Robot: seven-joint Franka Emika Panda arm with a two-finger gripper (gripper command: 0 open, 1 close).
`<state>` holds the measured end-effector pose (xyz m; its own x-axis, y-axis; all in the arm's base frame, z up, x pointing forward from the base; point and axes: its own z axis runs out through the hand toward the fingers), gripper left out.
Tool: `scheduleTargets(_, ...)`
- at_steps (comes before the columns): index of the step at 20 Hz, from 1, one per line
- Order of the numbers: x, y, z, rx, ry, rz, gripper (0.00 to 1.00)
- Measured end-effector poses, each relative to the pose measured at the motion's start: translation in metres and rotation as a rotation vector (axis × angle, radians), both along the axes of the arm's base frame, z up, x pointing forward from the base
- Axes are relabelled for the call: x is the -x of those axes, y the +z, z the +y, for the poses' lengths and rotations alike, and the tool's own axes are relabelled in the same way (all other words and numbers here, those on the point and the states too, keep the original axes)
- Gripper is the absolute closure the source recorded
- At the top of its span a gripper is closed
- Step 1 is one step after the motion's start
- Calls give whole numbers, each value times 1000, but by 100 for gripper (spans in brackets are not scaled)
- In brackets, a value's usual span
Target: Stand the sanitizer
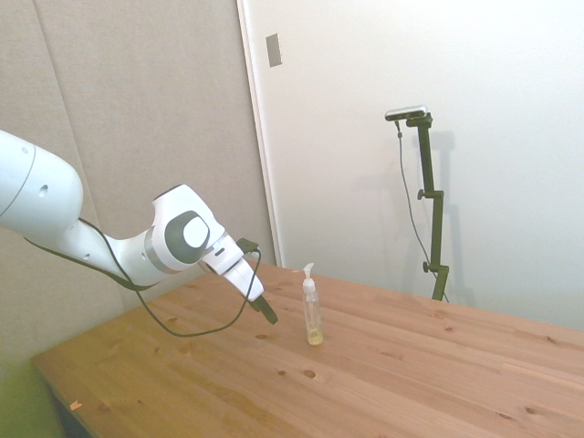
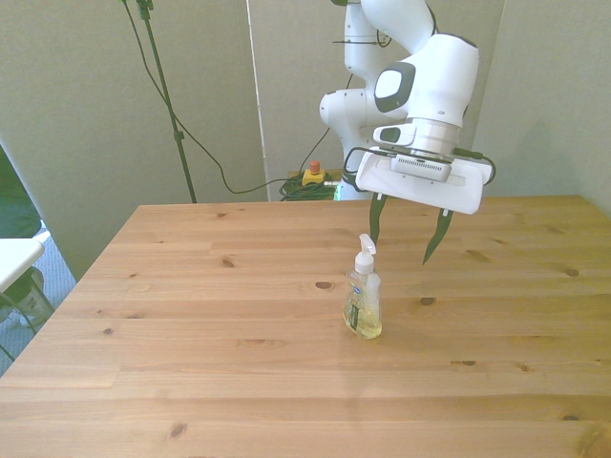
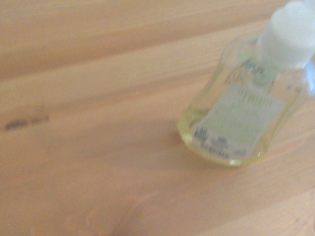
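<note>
We take this for a robotics lab or test room rather than a home. A white arm (image 2: 420,86) is mounted behind a plain wooden table (image 2: 191,315), padded grey wall panels (image 1: 137,109) line the room, and loose cables (image 2: 205,157) run down to a coil on a raised surface beside a red emergency-stop button (image 2: 312,174). At the front view's left we see the edge of a white side table (image 2: 14,258).

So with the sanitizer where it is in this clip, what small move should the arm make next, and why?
Probably just back away and up. The sanitizer already stands upright on the table, free of the gripper, whose fingers are open and apart from it, so nothing seems left but to clear off without knocking it.
</note>
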<state>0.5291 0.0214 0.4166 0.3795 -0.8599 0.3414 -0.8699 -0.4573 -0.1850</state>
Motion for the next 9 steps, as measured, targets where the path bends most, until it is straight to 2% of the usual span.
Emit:
scheduleTargets(5,31,15,2,-19,176,181,0)
scheduleTargets(9,62,22,11,-5,253,253,0)
